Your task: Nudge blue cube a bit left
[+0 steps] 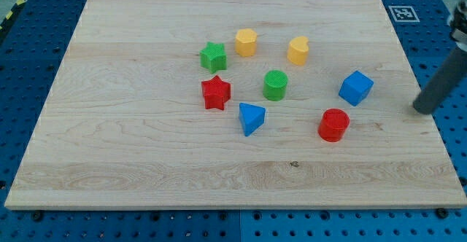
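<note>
The rod slants in from the view's upper right; the tip, which bears no claw, rests right of the blue cube, apart. No legible writing.

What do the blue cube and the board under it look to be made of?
Blue cube: likely 3D-printed plastic, matte, with smooth, even faces. Board: pale wood, smooth, with visible grain and plank seams. My tip sits to the cube's right, apart from it.

Blue cube, turned diagonal, resting flat toward view's right
</note>
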You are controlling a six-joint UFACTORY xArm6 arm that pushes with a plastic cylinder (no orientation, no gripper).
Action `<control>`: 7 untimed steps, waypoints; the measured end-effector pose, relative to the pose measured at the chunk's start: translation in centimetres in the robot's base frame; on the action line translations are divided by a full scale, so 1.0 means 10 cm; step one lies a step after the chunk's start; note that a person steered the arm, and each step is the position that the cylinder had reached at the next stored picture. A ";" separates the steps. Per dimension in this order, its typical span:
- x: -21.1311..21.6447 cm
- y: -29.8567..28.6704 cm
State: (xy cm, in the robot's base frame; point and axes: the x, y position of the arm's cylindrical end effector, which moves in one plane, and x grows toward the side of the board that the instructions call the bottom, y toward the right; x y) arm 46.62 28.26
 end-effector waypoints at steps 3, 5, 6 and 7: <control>-0.05 -0.49; -0.09 -0.73; -0.11 -0.85; -0.08 -0.62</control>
